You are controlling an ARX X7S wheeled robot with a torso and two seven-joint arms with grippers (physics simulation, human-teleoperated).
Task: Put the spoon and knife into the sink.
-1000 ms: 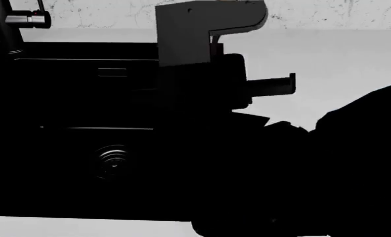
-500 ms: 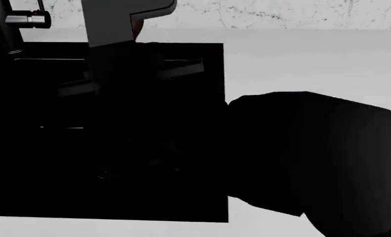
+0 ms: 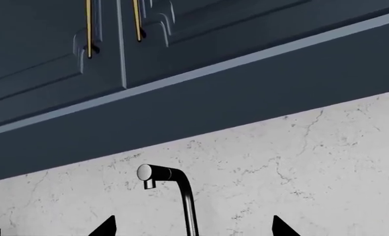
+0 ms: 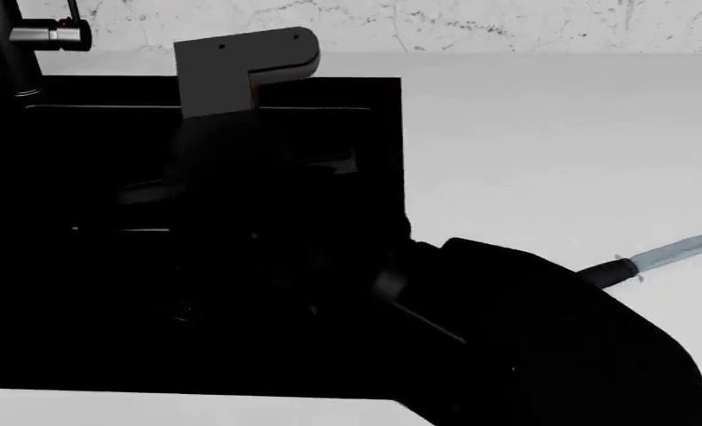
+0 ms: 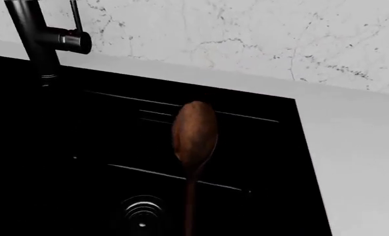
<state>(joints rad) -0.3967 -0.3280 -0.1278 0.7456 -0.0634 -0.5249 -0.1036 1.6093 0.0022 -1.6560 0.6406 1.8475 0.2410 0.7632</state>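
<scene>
In the right wrist view the spoon (image 5: 194, 132) shows its reddish-brown bowl, with the dark handle running back toward the camera. It hangs above the black sink (image 5: 273, 162), to the right of the ribbed drain (image 5: 141, 214). My right gripper (image 4: 238, 177) reaches over the sink (image 4: 43, 177) in the head view, shut on the spoon; its fingers are lost against the black. The knife (image 4: 670, 252) lies on the white counter at the right, silver blade pointing away from the sink. My left gripper (image 3: 193, 227) is open, aimed at the wall.
A dark faucet (image 4: 19, 44) stands at the sink's back left corner, also seen as the faucet (image 5: 43, 39) and the faucet (image 3: 181, 191). White counter (image 4: 540, 133) spreads right of the sink. Dark cabinets (image 3: 115, 49) hang above the marble wall (image 3: 299, 162).
My right arm swung left from the counter to over the sink, then dropped a little lower. The arm's bulk moved off the counter, uncovering the knife.
</scene>
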